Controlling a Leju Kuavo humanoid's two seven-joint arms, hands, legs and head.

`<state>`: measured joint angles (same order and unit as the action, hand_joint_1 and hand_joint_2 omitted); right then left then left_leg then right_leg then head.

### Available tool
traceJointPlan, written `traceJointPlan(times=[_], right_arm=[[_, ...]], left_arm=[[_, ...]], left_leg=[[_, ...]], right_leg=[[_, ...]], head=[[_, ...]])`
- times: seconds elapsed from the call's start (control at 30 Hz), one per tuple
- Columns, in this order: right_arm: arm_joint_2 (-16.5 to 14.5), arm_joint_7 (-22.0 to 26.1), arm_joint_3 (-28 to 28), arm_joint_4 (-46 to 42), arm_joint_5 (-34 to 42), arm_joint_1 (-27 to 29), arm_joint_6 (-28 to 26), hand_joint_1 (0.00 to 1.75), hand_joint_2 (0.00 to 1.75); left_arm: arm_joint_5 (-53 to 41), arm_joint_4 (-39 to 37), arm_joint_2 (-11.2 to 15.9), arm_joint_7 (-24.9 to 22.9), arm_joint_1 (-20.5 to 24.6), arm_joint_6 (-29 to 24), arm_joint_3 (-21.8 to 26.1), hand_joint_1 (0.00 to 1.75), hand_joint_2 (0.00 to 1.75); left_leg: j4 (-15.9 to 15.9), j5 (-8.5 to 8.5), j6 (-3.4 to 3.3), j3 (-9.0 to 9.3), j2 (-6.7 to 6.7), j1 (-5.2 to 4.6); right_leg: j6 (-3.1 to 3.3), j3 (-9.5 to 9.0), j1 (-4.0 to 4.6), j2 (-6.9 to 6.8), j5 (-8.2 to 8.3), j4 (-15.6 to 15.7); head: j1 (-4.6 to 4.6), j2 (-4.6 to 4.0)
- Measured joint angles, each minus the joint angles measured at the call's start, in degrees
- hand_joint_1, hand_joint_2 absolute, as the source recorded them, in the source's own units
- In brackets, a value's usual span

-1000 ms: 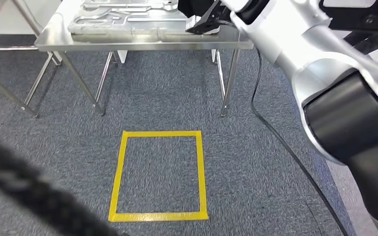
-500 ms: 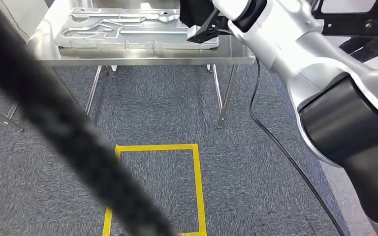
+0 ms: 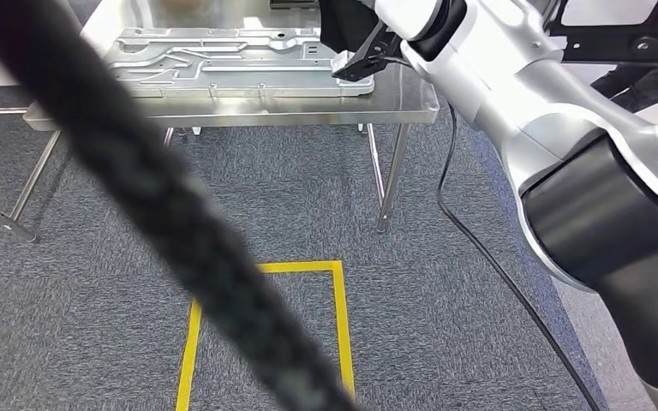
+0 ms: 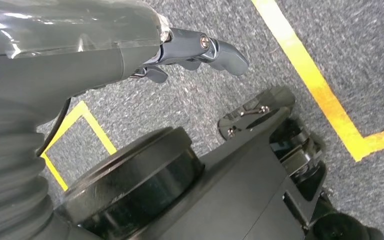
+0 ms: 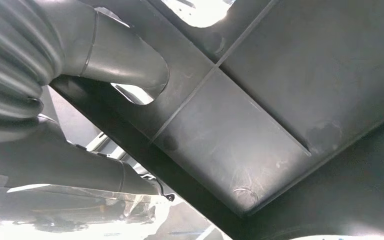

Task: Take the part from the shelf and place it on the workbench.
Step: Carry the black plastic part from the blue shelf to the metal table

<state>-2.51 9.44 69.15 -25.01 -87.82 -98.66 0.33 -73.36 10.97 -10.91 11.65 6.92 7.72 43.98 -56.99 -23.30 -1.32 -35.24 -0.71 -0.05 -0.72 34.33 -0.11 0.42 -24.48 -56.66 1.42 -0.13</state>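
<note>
At two o'clock above the workbench (image 3: 223, 107), the right hand (image 3: 355, 38) clamps a dark ribbed part (image 5: 260, 125) — seemingly stiff, light plastic — fingers pinching its edge.

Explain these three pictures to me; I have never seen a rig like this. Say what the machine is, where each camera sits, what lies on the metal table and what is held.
This is a two-legged humanoid robot with silver arms. The head view looks down from high on its body: a steel workbench carries a flat grooved metal plate. The right hand reaches over it, gripping a dark flat part. The right wrist view, from a camera behind that hand, shows the part's dark ribbed face up close. The left wrist view shows the left hand hanging empty over grey carpet with yellow floor tape.
</note>
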Motion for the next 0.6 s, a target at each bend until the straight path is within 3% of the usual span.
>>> traceJointPlan(times=[0.2,0.37,0.43,0.53,0.57,0.6], right_arm=[[-0.15,-0.27,0.26,0.32,0.26,-0.04,-0.09,1.75,1.75],[-0.26,-0.57,0.44,0.71,0.40,-0.19,-0.20,1.75,1.75],[-0.28,-0.65,0.51,0.84,0.42,-0.42,-0.26,1.75,1.75],[-0.39,-0.70,0.67,1.01,0.43,-0.51,-0.41,1.75,1.75],[-0.40,-0.79,0.73,1.09,0.43,-0.43,-0.42,1.75,1.75],[-0.41,-1.01,0.79,1.19,0.43,-0.36,-0.41,1.75,1.75]], left_arm=[[0.31,0.00,0.08,0.02,0.13,0.55,0.00,0.00,1.75],[0.41,0.00,0.19,0.19,0.13,0.86,0.00,0.00,1.75],[0.42,0.00,0.18,0.22,0.18,0.90,0.00,0.00,1.75],[0.42,0.00,0.18,0.31,0.32,0.97,0.01,0.00,1.75],[0.41,0.00,0.16,0.56,0.32,1.10,0.02,0.00,1.75],[0.41,0.00,-0.02,0.92,0.35,1.28,0.02,0.00,1.75]], left_leg=[[-0.20,-0.26,-0.09,0.05,0.10,-0.11],[0.83,-0.16,-0.78,0.88,0.31,-0.02],[1.27,-0.12,-1.03,1.49,0.43,0.29],[1.21,-0.68,-1.16,1.65,0.50,0.36],[1.10,-0.99,-1.05,1.80,0.49,0.45],[0.89,-1.38,-0.86,2.04,0.46,0.57]], right_leg=[[0.09,-0.02,-0.14,0.04,-0.13,-0.16],[-0.59,-0.25,-0.15,0.00,0.13,-1.13],[-0.91,1.14,-0.27,-0.07,-2.22,-4.29],[-1.62,6.51,-0.72,-0.11,-6.92,-14.67],[-1.85,7.65,-0.92,-0.12,-7.09,-16.41],[-2.10,7.72,-1.14,-0.16,-6.12,-15.94]], head=[[0.00,0.00],[0.02,0.00],[0.01,0.00],[0.00,0.00],[0.00,0.00],[0.00,0.00]])
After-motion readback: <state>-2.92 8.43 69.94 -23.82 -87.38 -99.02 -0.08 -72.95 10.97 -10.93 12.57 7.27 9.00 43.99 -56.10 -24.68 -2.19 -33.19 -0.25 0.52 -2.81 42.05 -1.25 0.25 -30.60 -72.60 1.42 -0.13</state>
